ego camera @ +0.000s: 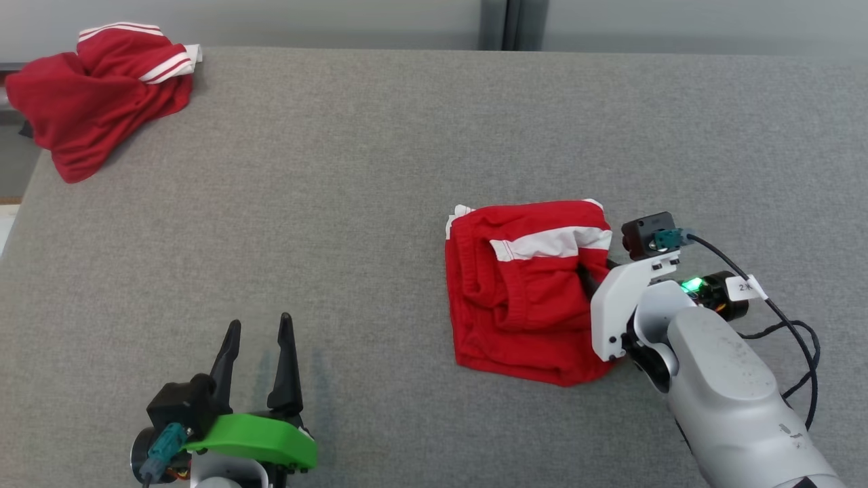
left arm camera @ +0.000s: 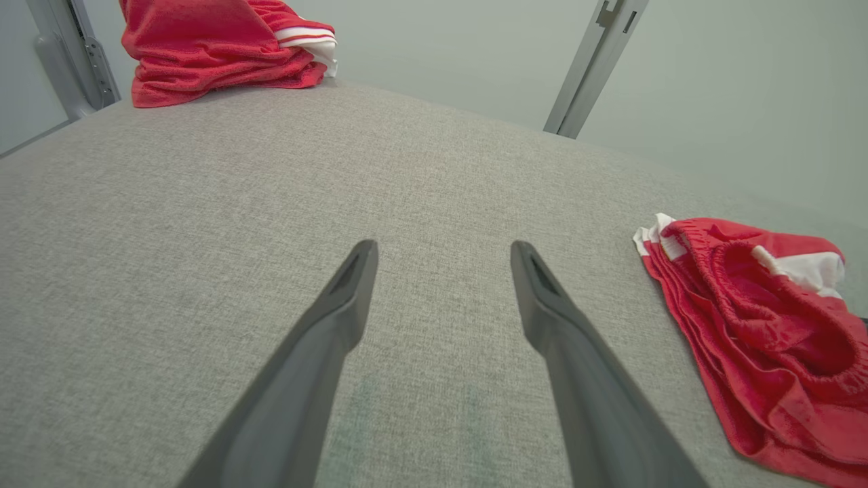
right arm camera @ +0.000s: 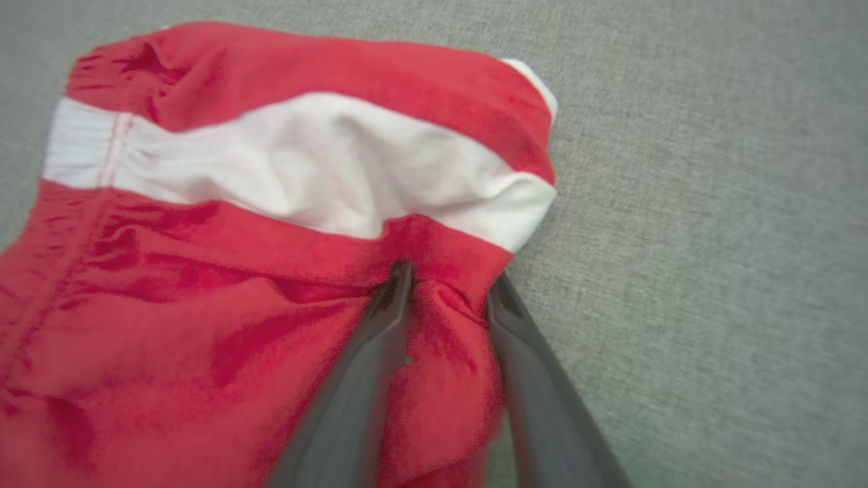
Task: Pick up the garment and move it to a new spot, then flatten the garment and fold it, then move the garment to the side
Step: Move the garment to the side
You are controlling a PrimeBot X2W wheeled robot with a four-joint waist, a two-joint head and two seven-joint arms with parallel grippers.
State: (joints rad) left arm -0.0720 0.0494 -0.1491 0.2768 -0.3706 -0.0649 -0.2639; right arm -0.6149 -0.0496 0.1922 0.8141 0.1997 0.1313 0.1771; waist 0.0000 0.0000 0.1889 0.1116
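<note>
The garment (ego camera: pixel 522 291), red shorts with a white stripe, lies folded into a rough square on the grey table, right of centre. It also shows at the right of the left wrist view (left arm camera: pixel 759 339). My right gripper (ego camera: pixel 588 279) reaches in at the garment's right edge, its fingers mostly hidden behind the white wrist mount. In the right wrist view the right gripper (right arm camera: pixel 447 278) has its two fingers on either side of a raised fold of red cloth (right arm camera: pixel 237 237) just below the white stripe, pinching it. My left gripper (ego camera: pixel 260 324) stands open at the lower left over bare table (left arm camera: pixel 444 247).
A second red garment (ego camera: pixel 95 95) with white stripes lies bunched at the table's far left corner (left arm camera: pixel 217 47). The grey padded table (ego camera: pixel 373 169) has free room across its middle. A black cable (ego camera: pixel 793 339) loops beside my right forearm. A metal post (left arm camera: pixel 590 68) rises behind the table.
</note>
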